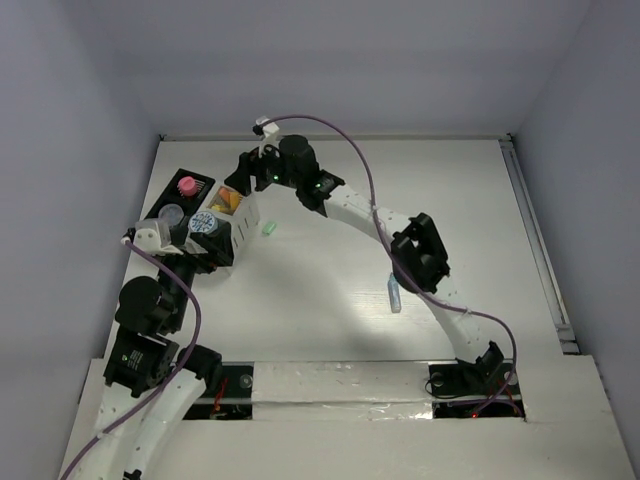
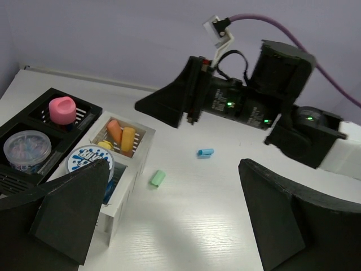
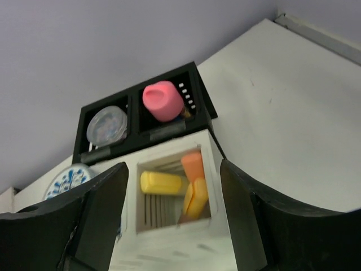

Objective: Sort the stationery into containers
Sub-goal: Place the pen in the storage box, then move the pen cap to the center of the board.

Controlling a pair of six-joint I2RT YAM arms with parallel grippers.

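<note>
Right gripper (image 3: 174, 183), jaws parted and empty, hovers over pastel sticks (image 3: 161, 182) in white box (image 3: 169, 149) just below; left gripper (image 2: 175, 169) gapes wide

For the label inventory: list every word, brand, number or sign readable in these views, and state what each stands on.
No text here can be read.
blue-and-white lid of the round tub in the white box: blue printed lettering, too blurred to read.
clear-lidded tub, pink piece, black tray, green stick, blue stick: no writing visible.
</note>
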